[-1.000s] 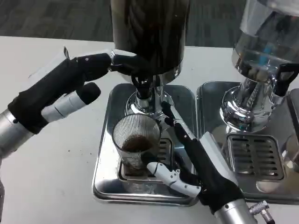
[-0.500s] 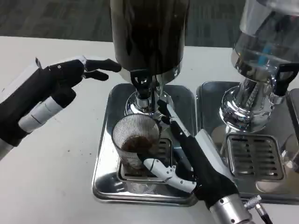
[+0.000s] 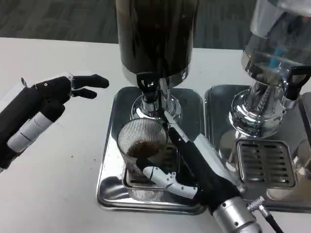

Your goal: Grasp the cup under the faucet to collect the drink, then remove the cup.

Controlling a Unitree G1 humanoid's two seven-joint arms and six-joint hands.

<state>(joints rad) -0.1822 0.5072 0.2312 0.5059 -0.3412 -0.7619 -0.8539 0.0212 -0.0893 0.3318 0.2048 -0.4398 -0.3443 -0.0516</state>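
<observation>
A clear ribbed cup holding some dark drink stands on the drip grate of the left steel tray, right below the black faucet of the dark drink dispenser. My right hand wraps around the cup from the right, thumb across its front and fingers behind it. My left hand hovers over the white table to the left of the dispenser, fingers stretched toward it and holding nothing.
A second dispenser with a clear tank and a black tap stands at the right on its own steel tray. Bare white table lies to the left of the trays.
My left hand has pulled back leftward from the faucet lever to the open table. My right hand has stayed around the cup, which stays in place.
</observation>
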